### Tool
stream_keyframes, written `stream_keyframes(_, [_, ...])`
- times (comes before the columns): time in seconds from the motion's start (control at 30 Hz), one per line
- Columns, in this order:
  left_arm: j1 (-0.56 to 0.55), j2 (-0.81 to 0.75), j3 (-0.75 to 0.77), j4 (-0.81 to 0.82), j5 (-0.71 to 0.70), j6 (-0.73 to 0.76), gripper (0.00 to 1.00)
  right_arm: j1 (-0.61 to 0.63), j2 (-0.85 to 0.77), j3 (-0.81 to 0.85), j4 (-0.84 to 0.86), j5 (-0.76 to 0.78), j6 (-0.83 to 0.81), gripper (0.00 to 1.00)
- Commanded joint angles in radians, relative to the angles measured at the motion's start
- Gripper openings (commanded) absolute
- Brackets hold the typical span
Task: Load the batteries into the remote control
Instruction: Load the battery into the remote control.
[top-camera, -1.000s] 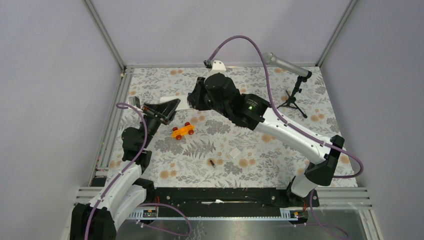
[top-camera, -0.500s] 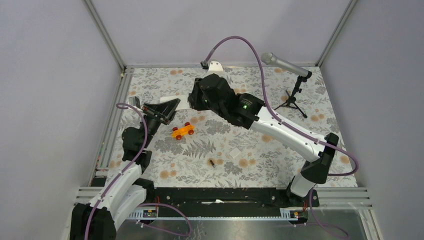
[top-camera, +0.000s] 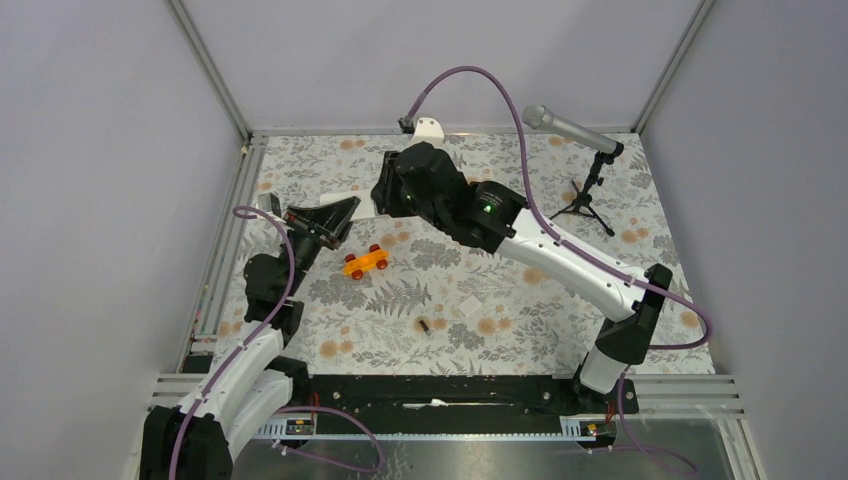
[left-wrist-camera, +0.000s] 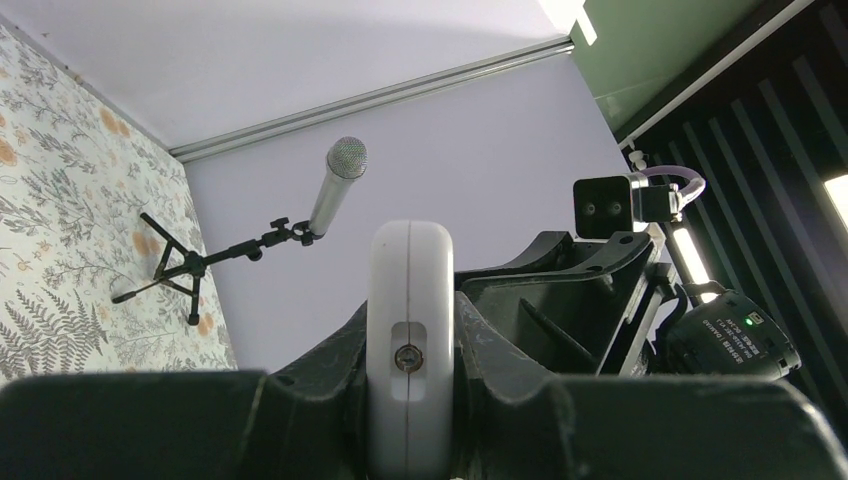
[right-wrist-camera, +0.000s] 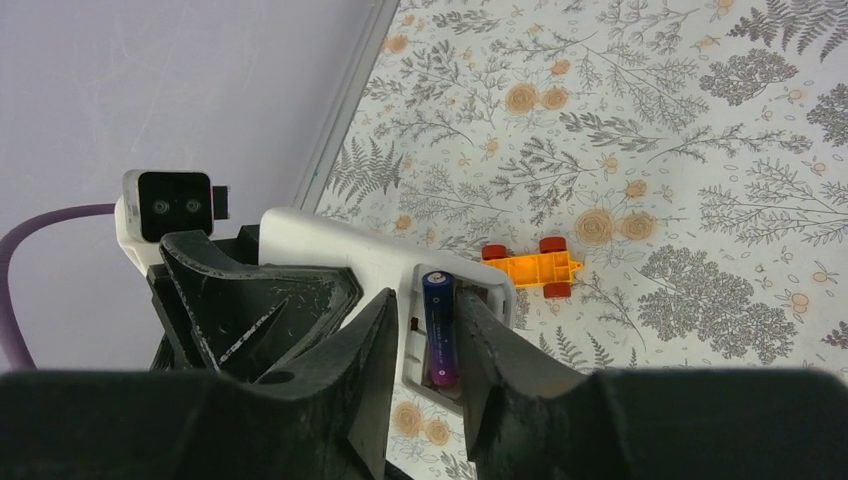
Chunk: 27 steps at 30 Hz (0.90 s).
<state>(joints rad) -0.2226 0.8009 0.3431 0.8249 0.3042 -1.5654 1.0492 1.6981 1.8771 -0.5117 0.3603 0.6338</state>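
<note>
Only right wrist shows blue-purple battery (right-wrist-camera: 440, 330) inside remote control (right-wrist-camera: 340, 250).

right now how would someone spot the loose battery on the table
On the floral table, look at the near middle, ahead of the gap between the arm bases. The battery lies just left of a flat white square. It is a tiny dark cylinder, much shorter than the orange car beyond it.

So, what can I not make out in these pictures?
blue-purple battery: lower end in view between the right gripper's fingers, right wrist view; grip unclear.
remote control: button side turned away in both wrist views; right gripper covers most in top view.
dark battery: too small, top view.
</note>
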Motion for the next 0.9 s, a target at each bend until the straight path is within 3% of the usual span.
stream_keyframes(0.0, [-0.003,0.006,0.025,0.098,-0.025,-0.022,0.0,0.005,0.011,0.074,-0.05,0.071,0.021,0.32])
stream_keyframes(0.5, [-0.003,0.014,0.016,0.109,-0.032,-0.025,0.0,0.005,0.009,0.147,-0.081,0.065,0.036,0.37])
stream_keyframes(0.57, [-0.003,0.013,0.017,0.109,-0.034,-0.024,0.0,0.004,-0.002,0.149,-0.08,0.051,0.044,0.44])
stream_keyframes(0.7, [-0.003,0.016,0.024,0.114,-0.04,-0.024,0.0,-0.023,-0.039,0.109,-0.075,-0.037,0.107,0.7])
stream_keyframes(0.87, [-0.003,0.023,0.034,0.128,-0.042,-0.03,0.0,-0.062,-0.146,-0.091,0.039,-0.122,0.238,0.9])
